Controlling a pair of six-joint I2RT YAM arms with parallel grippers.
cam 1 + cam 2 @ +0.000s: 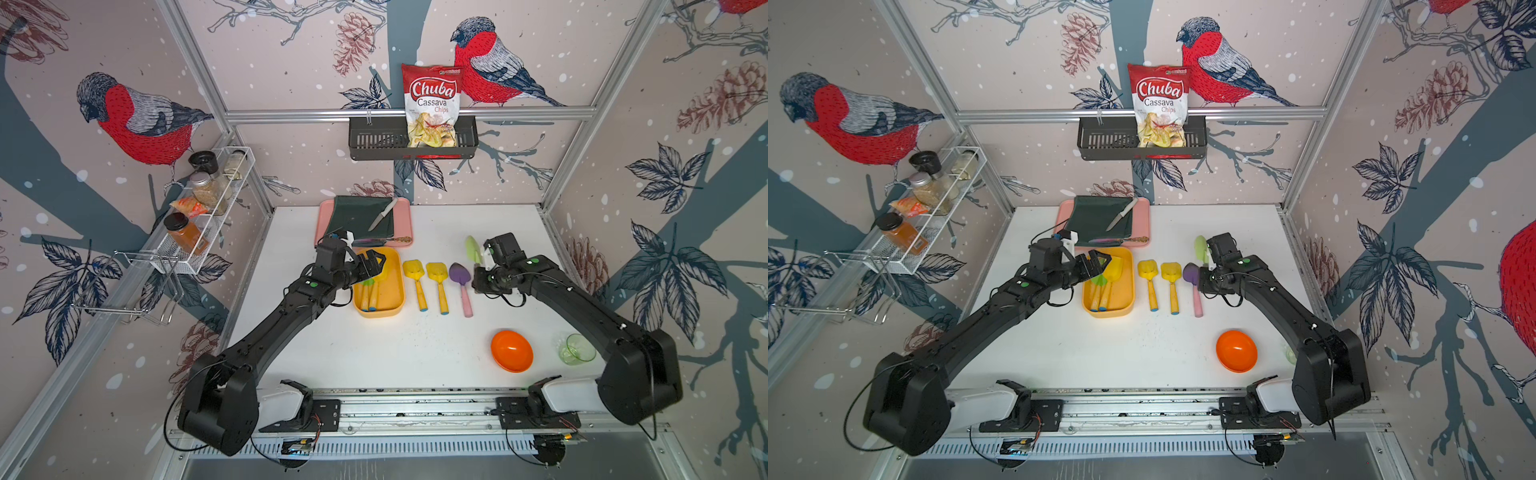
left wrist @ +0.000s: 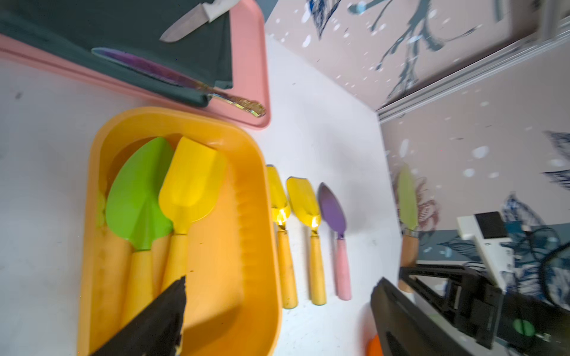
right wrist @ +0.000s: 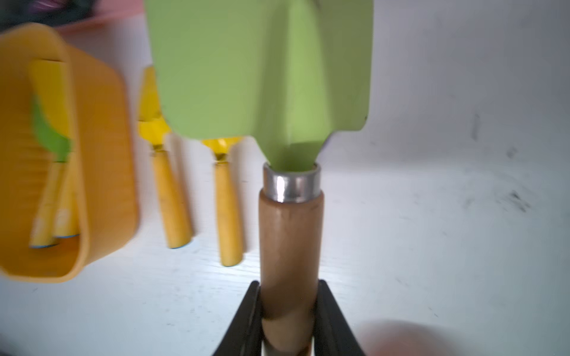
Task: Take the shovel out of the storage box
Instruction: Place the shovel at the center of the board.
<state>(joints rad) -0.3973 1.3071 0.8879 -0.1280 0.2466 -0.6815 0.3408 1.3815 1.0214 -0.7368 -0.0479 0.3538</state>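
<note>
Meanwhile, left tool [image 1: 376, 264] hovers agape over storage box [image 1: 395, 293].

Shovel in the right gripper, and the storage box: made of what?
Pale green shovel: blade looks like matte-painted metal with a folded crease; handle seems bare wood under a shiny metal collar. Storage box: probably moulded plastic, smooth with a soft sheen and rounded corners.

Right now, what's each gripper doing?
Left gripper: open, holding nothing.
Right gripper: shut on the light green shovel, by its wooden handle.
</note>
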